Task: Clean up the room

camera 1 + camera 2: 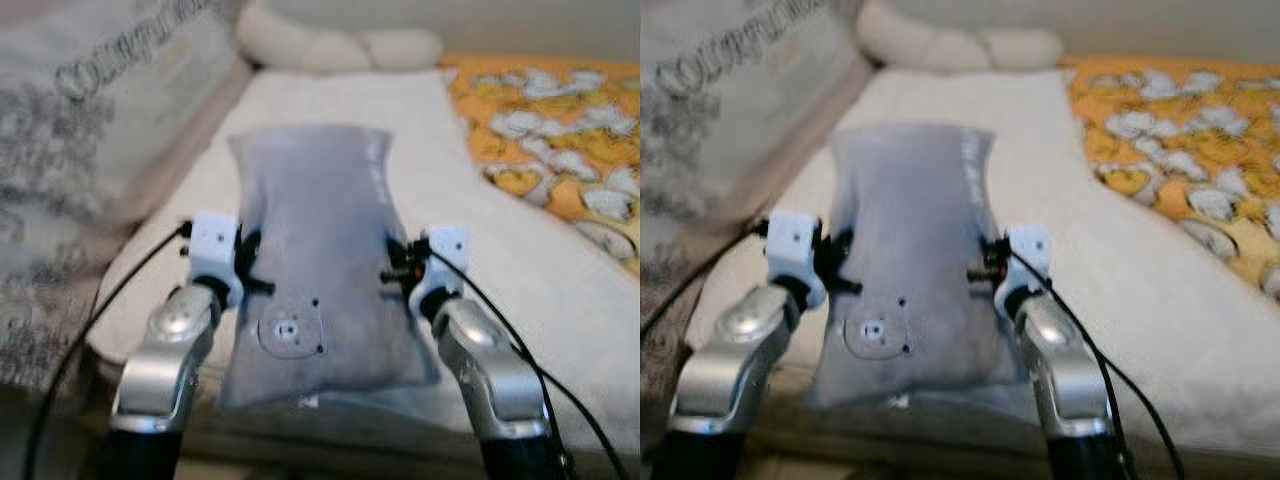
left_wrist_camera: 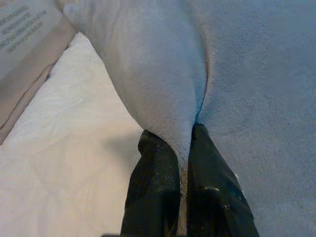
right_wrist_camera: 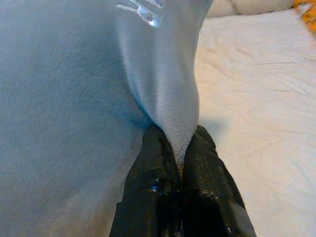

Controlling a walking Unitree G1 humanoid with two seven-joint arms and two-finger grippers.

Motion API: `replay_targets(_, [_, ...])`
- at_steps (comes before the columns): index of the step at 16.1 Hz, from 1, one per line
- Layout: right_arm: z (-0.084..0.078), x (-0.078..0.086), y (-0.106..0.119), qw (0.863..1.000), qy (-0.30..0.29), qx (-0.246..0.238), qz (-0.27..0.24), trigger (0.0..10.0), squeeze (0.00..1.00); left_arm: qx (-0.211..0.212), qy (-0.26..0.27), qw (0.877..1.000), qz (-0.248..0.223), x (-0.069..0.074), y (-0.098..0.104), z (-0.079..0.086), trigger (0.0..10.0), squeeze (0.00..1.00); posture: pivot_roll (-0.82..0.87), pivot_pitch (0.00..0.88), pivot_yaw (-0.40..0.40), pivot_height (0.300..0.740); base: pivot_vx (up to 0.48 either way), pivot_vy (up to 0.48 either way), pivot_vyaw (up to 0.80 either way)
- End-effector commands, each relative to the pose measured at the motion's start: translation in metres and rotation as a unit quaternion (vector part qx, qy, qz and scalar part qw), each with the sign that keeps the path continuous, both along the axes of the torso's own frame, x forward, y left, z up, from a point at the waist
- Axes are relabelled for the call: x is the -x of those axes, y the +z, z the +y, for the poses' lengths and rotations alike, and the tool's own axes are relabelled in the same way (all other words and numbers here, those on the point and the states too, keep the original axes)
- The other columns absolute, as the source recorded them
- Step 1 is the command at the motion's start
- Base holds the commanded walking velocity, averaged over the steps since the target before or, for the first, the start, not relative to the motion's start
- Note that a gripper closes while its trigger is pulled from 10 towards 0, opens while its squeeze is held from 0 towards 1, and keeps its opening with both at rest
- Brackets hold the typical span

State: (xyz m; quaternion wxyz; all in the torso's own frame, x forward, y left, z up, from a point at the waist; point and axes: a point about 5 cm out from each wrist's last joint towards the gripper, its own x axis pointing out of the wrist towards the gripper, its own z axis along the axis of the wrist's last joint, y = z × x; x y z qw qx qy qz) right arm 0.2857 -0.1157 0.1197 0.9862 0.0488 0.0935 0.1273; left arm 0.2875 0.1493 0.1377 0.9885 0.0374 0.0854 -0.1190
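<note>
Reaching forward side by side, left claw (image 2: 183,143) and right claw (image 3: 180,148) each pinch the grey pillow (image 1: 315,250).

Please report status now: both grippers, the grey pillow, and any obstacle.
Left gripper and right gripper shut on grey pillow sides. Pillow over white bed. Orange blanket to the right, apart.

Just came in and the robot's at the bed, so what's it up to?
The robot is holding a grey pillow over the white bed, one gripper on each side. The left gripper is pinched shut on a fold of the pillow's left edge, and the right gripper is pinched shut on a fold of its right edge. An orange patterned blanket lies on the bed's right side, and a cream pillow sits at the far end.
</note>
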Motion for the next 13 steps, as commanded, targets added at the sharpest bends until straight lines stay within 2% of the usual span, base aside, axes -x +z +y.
replay_targets(1, [-0.006, 0.001, 0.004, 1.0, -0.02, 0.001, -0.007, 10.0, 0.0, -0.01, 0.013, 1.0, -0.01, 0.003, 0.005, 0.009, 10.0, 0.0, -0.01, 0.0, 0.059, 0.74, 0.0, 0.341, 0.0])
replay_targets(6, [-0.011, 0.011, -0.004, 0.999, -0.033, -0.003, 0.006, 10.0, 0.0, -0.011, 0.005, 1.0, 0.001, 0.007, -0.003, 0.007, 10.0, 0.0, -0.02, 0.0, 0.059, 0.74, 0.0, 0.34, 0.0])
replay_targets(13, [-0.013, 0.014, -0.009, 0.999, -0.04, -0.01, 0.015, 10.0, 0.0, -0.011, -0.007, 1.0, 0.001, 0.007, -0.003, 0.004, 10.0, 0.0, -0.01, 0.0, 0.058, 0.74, 0.0, 0.334, 0.0])
